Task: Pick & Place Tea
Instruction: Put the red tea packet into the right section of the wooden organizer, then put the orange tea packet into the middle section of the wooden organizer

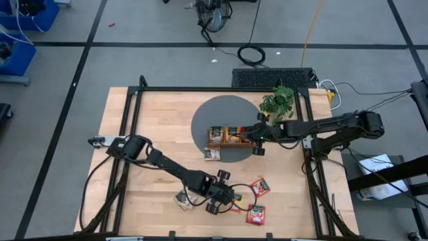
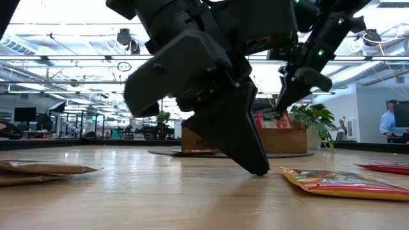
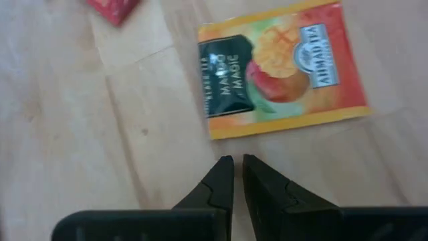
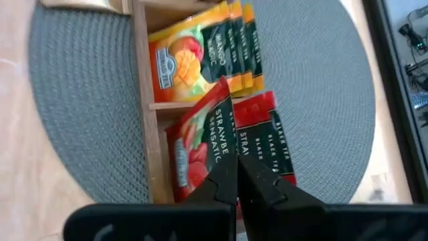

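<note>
— Fingers first: the left gripper has its tips nearly together with only a slit between them, holding nothing, pointed down at bare wood near the table's front edge.

— And the tea?

— A mango sachet lies flat just ahead of those tips, not touching them. A red sachet sits just beyond it toward the front edge, another red one a little farther in, and a beige sachet lies on the other side of the gripper. Open wood all round the tips otherwise.

— The right gripper?

— The right gripper is over the tray on the grey mat, fingers shut on a strawberry sachet standing on edge in the end compartment, beside red ones. Mango sachets stand packed in the next compartment. It's tight in there; the wooden divider runs close beside the fingers.

— Anything else nearby?

— A loose sachet rests at the mat's edge by the tray, and the plant stands behind the right arm.
</note>
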Robot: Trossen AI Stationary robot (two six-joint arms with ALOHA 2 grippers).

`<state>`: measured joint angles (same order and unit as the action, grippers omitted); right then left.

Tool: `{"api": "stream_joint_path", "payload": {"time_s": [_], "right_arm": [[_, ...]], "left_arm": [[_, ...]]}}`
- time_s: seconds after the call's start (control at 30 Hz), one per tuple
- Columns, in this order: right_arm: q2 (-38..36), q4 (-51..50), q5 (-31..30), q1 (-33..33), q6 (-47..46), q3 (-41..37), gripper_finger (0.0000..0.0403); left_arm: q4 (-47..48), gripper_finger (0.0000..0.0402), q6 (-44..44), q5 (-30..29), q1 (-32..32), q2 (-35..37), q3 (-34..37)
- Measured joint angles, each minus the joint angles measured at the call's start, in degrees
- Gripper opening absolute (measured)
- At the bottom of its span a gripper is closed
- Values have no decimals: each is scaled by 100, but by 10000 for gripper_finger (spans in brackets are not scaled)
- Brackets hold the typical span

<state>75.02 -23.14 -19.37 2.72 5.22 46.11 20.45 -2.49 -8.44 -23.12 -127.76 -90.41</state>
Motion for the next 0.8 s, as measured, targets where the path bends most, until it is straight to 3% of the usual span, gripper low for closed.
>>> {"api": "stream_joint_path", "payload": {"time_s": [0.3, 0.6, 0.8], "right_arm": [[153, 107, 13, -9, -305, -4, 13], [104, -36, 12, -157, -1027, -4, 98], [-329, 132, -184, -203, -1047, -4, 142]], "left_arm": [[96, 42, 169, -18, -65, 2, -1], [151, 42, 348, -34, -72, 7, -4], [61, 42, 203, -63, -142, 7, -4]]}}
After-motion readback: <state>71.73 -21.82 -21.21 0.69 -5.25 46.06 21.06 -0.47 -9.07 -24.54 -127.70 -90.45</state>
